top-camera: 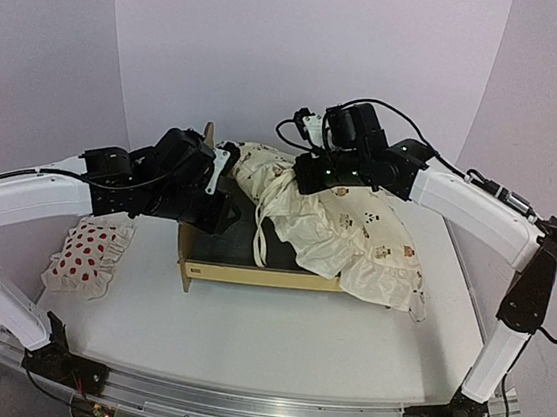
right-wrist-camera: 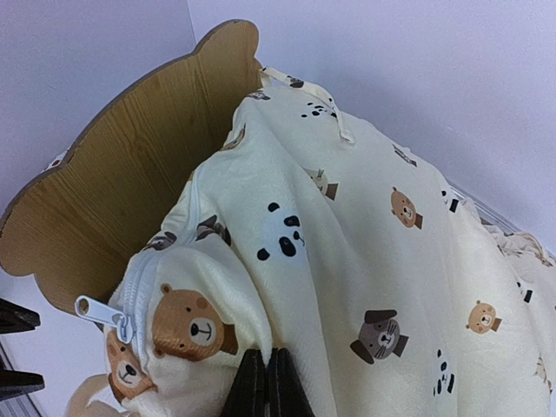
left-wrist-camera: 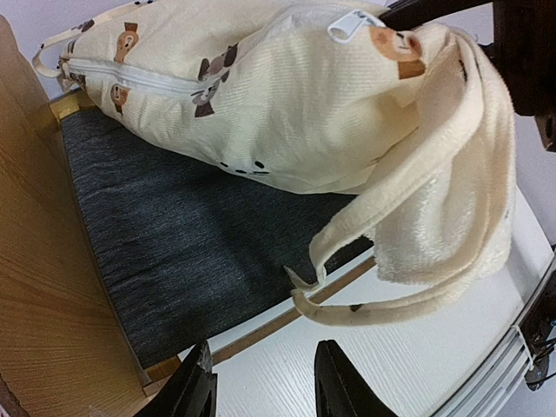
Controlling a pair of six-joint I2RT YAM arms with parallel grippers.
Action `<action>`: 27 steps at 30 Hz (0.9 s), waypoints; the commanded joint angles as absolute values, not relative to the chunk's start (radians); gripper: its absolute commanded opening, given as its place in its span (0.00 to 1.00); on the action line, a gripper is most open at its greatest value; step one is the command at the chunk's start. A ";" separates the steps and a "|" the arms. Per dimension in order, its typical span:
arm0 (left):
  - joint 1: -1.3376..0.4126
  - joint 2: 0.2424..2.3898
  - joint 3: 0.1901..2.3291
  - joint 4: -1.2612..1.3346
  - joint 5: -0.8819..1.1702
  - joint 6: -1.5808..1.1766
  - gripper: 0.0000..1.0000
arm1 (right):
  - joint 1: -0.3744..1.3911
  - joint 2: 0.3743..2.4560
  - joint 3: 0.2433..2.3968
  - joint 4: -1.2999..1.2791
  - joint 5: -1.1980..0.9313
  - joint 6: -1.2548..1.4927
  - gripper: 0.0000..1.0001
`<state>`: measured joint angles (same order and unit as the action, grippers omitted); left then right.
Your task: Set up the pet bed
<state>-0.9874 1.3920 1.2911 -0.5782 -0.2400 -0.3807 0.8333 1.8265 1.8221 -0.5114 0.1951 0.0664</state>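
Observation:
The plywood pet bed stands mid-table, its dark grey base partly bare and its bear-ear headboard at the left. The cream cushion with bear faces lies half over the bed and spills off its right side. My right gripper is shut on a fold of the cushion near its zipper and holds that end lifted above the base. My left gripper is open and empty, raised over the bed's base, close to the cushion's hanging ties.
A small white pillow with red spots lies on the table left of the bed, under my left arm. The table's front edge runs in front of the bed.

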 commanded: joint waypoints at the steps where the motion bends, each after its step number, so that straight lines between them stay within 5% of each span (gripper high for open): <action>1: -0.988 1.431 1.338 -0.511 -0.235 -0.354 0.39 | 0.821 1.760 1.803 -0.479 0.210 0.051 0.00; 18: -0.988 1.606 1.367 -0.345 -0.162 -0.322 0.43 | 0.817 1.717 1.746 -0.460 0.210 0.046 0.00; 21: -0.988 1.616 1.365 -0.317 -0.187 -0.315 0.34 | 0.817 1.710 1.733 -0.458 0.208 0.048 0.00; 25: -0.988 1.619 1.372 -0.328 -0.258 -0.321 0.01 | 0.818 1.694 1.710 -0.451 0.205 0.055 0.00; 27: -0.988 1.612 1.383 -0.365 -0.291 -0.333 0.00 | 0.817 1.688 1.699 -0.448 0.198 0.062 0.00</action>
